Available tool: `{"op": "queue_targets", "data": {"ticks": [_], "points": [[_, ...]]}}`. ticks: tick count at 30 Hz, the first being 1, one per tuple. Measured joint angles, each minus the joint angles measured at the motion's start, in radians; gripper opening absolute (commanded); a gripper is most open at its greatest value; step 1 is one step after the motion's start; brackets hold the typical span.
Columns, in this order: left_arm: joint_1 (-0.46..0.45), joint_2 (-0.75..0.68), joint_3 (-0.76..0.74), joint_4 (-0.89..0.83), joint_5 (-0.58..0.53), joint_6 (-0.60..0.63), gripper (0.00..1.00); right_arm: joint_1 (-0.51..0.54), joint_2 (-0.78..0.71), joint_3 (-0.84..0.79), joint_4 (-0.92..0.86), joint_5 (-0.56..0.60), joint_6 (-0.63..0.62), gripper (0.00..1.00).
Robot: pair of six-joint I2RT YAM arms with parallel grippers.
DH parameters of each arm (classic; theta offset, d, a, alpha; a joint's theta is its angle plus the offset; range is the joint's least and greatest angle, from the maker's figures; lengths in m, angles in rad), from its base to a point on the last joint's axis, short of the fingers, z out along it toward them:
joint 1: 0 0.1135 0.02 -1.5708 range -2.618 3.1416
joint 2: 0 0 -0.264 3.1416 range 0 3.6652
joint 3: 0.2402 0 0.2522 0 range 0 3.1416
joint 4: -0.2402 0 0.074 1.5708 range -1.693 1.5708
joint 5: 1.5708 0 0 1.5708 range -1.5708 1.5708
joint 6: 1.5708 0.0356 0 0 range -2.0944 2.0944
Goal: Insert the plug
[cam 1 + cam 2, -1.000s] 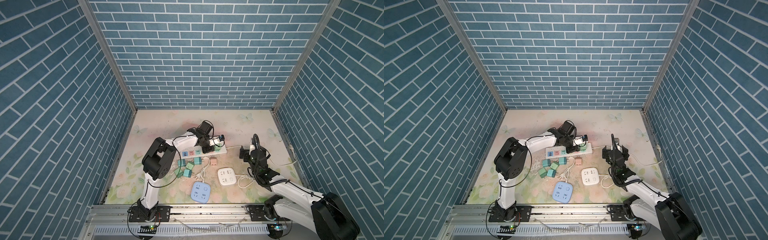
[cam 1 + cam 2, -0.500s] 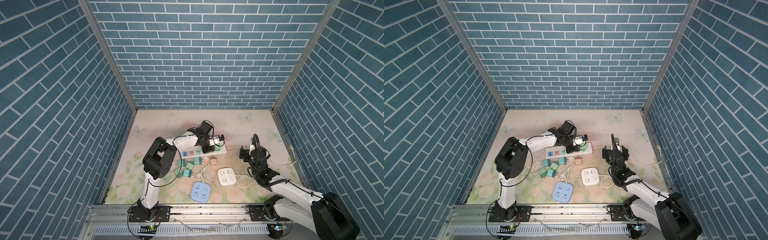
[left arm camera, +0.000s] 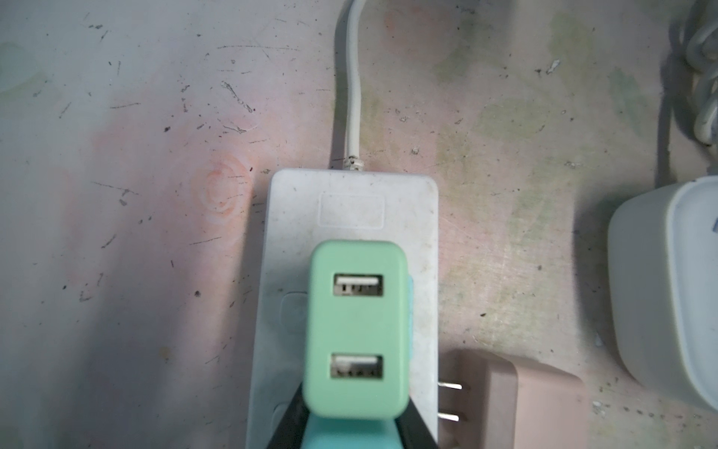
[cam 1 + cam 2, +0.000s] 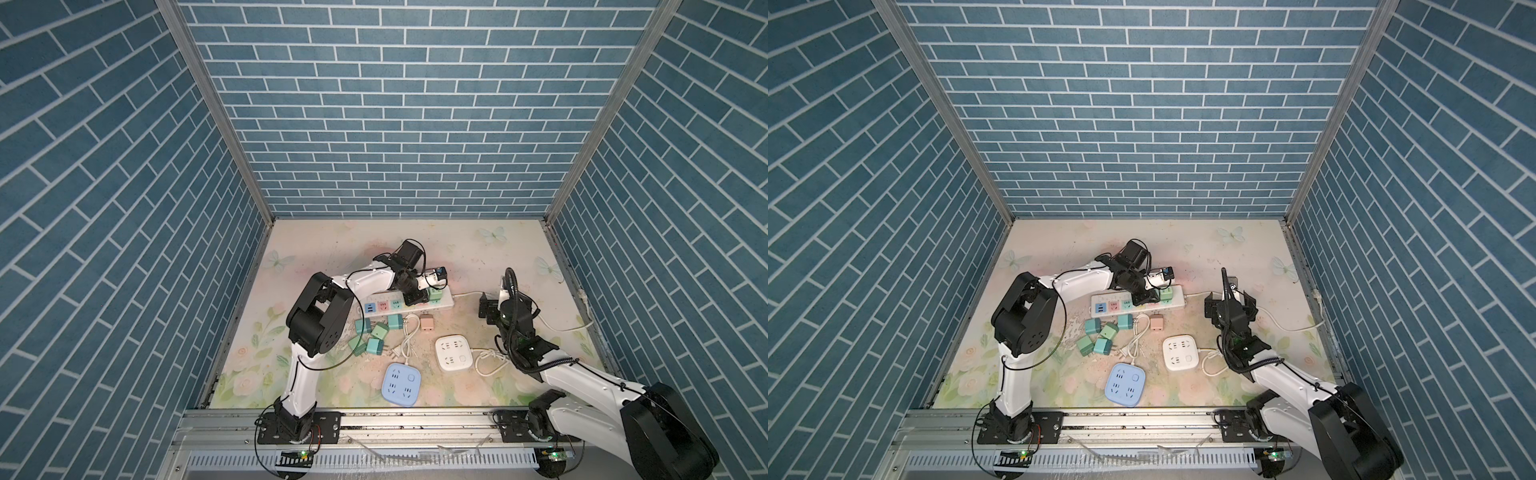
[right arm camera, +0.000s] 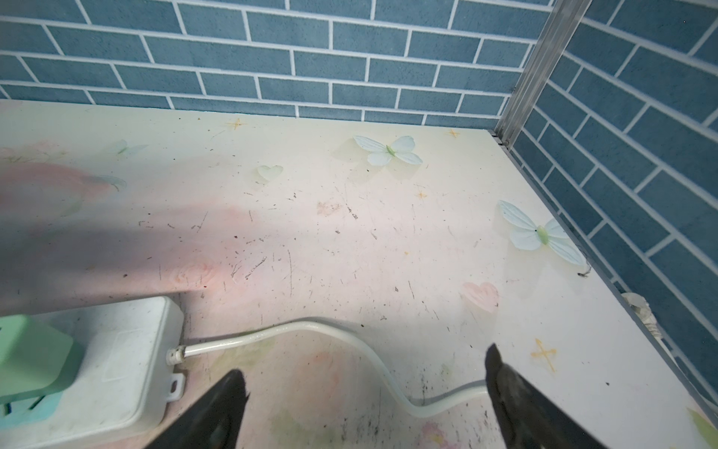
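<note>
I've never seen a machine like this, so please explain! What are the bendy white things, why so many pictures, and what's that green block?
Those are two robot arms bolted beside a table, each ending in a pincer called a gripper. Both top views look down from separate cameras overhead. The close-ups come from little cameras on the arms' wrists. The left gripper reaches either side of a teal plug next to a green one standing on the white power strip; I can't tell whether it's squeezing. The right gripper is open and holds nothing. Loose on the table lie more green and teal plugs, a pink plug, a white socket box and a blue socket box.
</note>
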Motion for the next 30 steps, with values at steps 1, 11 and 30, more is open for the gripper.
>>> {"op": "queue_targets", "data": {"ticks": [1,11,30], "points": [[0.0,0.0,-0.006,0.001,0.004,0.0,1.0,0.0,0.0,0.0,0.0,0.0,0.0,0.98],[-0.01,-0.178,-0.113,0.013,-0.012,-0.053,1.0,0.0,0.006,0.0,-0.005,-0.002,0.0,0.99],[0.026,-1.203,-0.81,0.27,-0.298,-0.616,1.0,0.0,0.029,0.013,-0.009,-0.016,0.0,0.9]]}}
